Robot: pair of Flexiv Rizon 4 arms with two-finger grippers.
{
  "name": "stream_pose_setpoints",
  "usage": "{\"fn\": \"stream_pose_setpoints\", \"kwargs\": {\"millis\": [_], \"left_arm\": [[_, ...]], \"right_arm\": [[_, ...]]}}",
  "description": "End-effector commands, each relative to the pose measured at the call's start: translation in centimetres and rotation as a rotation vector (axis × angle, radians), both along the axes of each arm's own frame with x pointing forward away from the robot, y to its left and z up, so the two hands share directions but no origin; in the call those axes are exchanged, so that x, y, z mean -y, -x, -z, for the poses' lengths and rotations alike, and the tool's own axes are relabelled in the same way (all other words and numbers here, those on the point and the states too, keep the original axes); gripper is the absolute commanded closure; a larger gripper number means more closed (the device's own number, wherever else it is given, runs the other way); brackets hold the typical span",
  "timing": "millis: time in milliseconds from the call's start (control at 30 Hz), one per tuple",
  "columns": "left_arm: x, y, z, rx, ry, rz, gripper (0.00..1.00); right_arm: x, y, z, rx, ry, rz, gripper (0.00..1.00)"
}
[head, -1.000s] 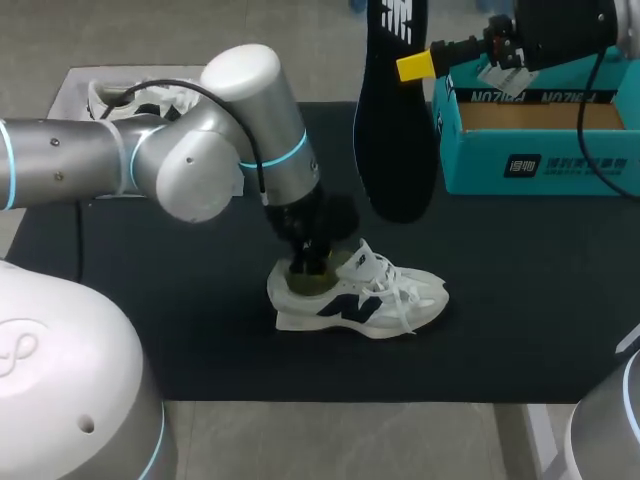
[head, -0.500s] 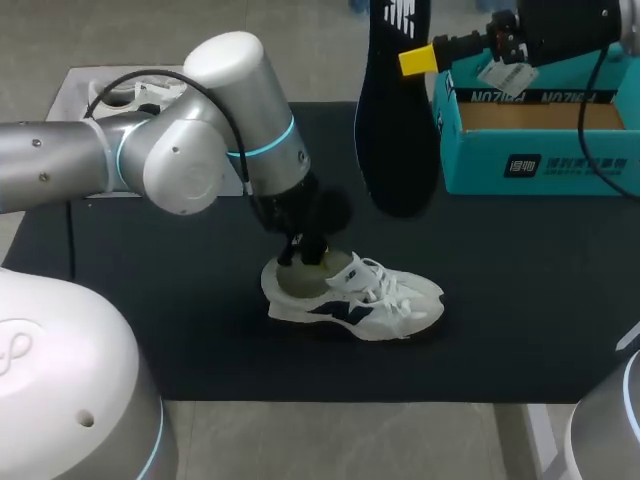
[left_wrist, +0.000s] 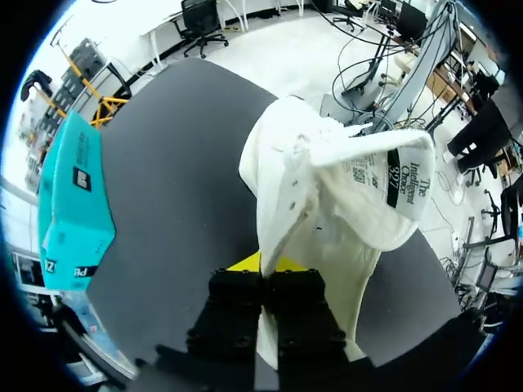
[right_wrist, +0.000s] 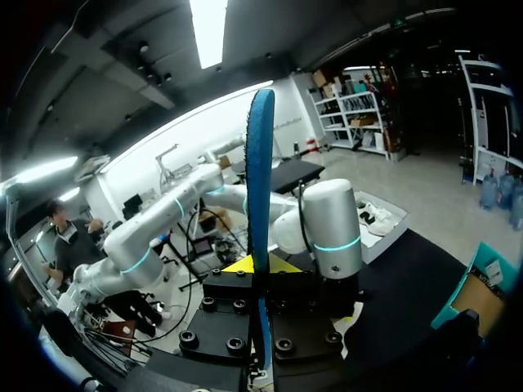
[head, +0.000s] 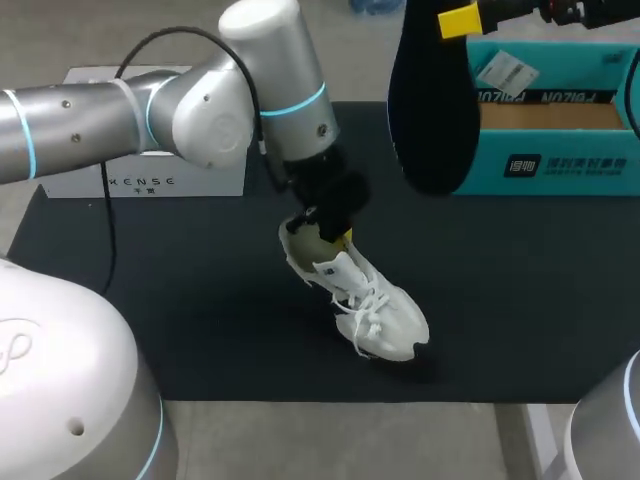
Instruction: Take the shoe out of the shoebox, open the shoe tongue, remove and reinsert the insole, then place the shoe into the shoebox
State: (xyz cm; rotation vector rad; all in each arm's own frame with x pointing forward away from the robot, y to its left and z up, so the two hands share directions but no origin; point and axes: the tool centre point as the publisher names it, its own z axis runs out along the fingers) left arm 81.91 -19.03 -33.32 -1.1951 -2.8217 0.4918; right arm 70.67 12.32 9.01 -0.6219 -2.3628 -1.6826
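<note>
- The left gripper (head: 338, 228) is clenched on the shoe (head: 365, 305). Its own wrist view shows the collar wall pinched between both fingers at the side of the opening.
- The shoe lies to the robot's left of the shoebox (head: 560, 165) and nearer the robot than it, well apart from it. It is tilted, with the heel raised and the toe down on the black mat (head: 150, 300).
- The shoe's long axis runs from the raised heel down to the toe, slanting toward the robot's side of the mat. It lies roughly crosswise to the line back toward the shoebox, and the toe points away from the box.
- The right gripper (head: 460, 20) is clamped on the upper end of the insole (head: 435, 115). The insole hangs upright in the air at the shoebox's left end, broad end down, between box and shoe.
- The insole is well apart from the shoe and higher than it, so the right arm is the one nearer the shoebox.
- Judged from this, reinsertion turns on bringing the insole's lower end away from the shoebox to the shoe's mouth, which sits right at the left gripper.
</note>
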Motion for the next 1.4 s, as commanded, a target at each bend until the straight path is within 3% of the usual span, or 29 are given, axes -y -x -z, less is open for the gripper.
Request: {"fn": "stream_pose_setpoints", "kwargs": {"millis": [33,233,700,933,1400], "left_arm": [[1.0,-1.0,-1.3,-0.026,-0.065,0.350,1.00],[2.4,-0.8,-1.6,-0.074,-0.099,0.581,1.00],[5.5,-0.2,0.4,-0.063,-0.251,0.804,1.00],[6.5,0.5,1.6,-0.070,-0.265,0.833,1.00],[5.3,0.1,3.4,-0.111,-0.262,0.793,1.00]], "right_arm": [[0.1,0.4,0.1,0.005,-0.010,0.022,1.00],[0.1,0.4,0.1,0.005,-0.010,0.022,1.00],[0.1,0.4,0.1,0.005,-0.010,0.022,1.00],[0.1,0.4,0.1,0.005,-0.010,0.022,1.00],[0.1,0.4,0.1,0.005,-0.010,0.022,1.00]]}}
